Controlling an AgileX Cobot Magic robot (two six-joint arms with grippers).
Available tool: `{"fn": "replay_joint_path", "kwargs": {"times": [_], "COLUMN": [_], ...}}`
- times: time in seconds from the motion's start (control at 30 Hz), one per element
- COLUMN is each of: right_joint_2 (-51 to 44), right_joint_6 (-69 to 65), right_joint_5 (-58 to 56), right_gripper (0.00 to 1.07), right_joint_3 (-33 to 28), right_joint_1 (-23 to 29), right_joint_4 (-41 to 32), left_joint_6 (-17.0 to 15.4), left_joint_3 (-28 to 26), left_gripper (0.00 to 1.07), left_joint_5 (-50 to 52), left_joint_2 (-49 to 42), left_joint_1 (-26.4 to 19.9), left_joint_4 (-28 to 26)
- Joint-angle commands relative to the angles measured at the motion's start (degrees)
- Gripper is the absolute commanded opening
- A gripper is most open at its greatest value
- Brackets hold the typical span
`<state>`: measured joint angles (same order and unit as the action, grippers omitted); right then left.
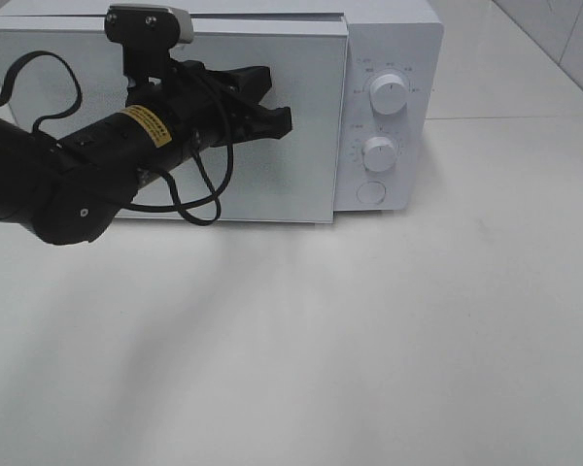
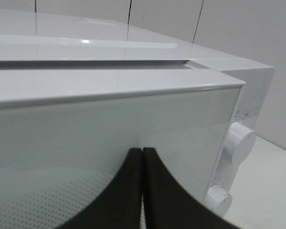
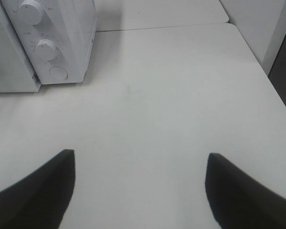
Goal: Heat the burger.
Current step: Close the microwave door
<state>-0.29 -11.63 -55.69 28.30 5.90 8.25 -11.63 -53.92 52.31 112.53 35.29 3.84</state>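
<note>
The burger shows in no view; judging by the task, it probably sits inside the white microwave (image 1: 272, 58), behind the door (image 1: 165, 204), though the frosted panel hides the inside. The step in hand looks like pressing the door home: the left claw (image 1: 284, 118) is closed on nothing, its tips together and aimed at the door face; whether they touch the panel cannot be told. The right claw (image 3: 140, 155) hangs wide open and empty over the bare counter (image 3: 181, 95), well apart from the oven.

The next move, as a guess, calls for one claw to reach the control panel and turn a dial; the upper knob (image 1: 387, 94) and lower knob (image 1: 379, 152) sit close together above a round button (image 1: 370, 192), so it must pick the right dial and grip it squarely.

The high camera shows the whole oven front and the left arm across it; it does not show the right claw at all. The left wrist view and the high camera both show a dark seam along the door's top edge, so the door may not be fully latched; the right wrist view alone shows its own spread jaws, with the knobs at the edge of its picture.
</note>
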Motion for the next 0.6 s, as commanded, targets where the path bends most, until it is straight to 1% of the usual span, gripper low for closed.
{"fn": "replay_joint_path", "kwargs": {"times": [0.03, 0.07, 0.13, 0.27, 0.4, 0.53, 0.6], "right_joint_2": [-1.5, -1.5, -1.5, -1.5, -1.5, -1.5, -1.5], "right_joint_6": [0.2, 0.2, 0.2, 0.2, 0.2, 0.2, 0.2], "right_joint_5": [0.3, 0.3, 0.3, 0.3, 0.3, 0.3, 0.3], "right_gripper": [0.74, 0.74, 0.74, 0.74, 0.74, 0.74, 0.74], "right_joint_3": [-0.1, -0.1, -0.1, -0.1, -0.1, -0.1, -0.1], "right_joint_1": [-0.4, -0.4, -0.4, -0.4, -0.4, -0.4, -0.4], "right_joint_4": [-0.1, -0.1, -0.1, -0.1, -0.1, -0.1, -0.1], "left_joint_6": [0.1, 0.1, 0.1, 1.1, 1.2, 1.3, 1.4], "left_joint_3": [-1.6, -2.6, -3.0, -5.6, -7.2, -10.0, -10.4], "left_gripper": [0.00, 0.00, 0.00, 0.00, 0.00, 0.00, 0.00], "left_joint_5": [-0.7, -1.0, -1.4, -2.2, -2.6, -3.8, -4.2], "left_joint_2": [0.6, 1.3, 1.5, 3.1, 4.0, 5.5, 5.8], "left_joint_1": [0.2, 0.2, 0.2, 0.2, 0.2, 0.2, 0.2], "left_joint_4": [-0.8, -1.4, -1.6, -3.3, -4.3, -5.8, -6.1]}}
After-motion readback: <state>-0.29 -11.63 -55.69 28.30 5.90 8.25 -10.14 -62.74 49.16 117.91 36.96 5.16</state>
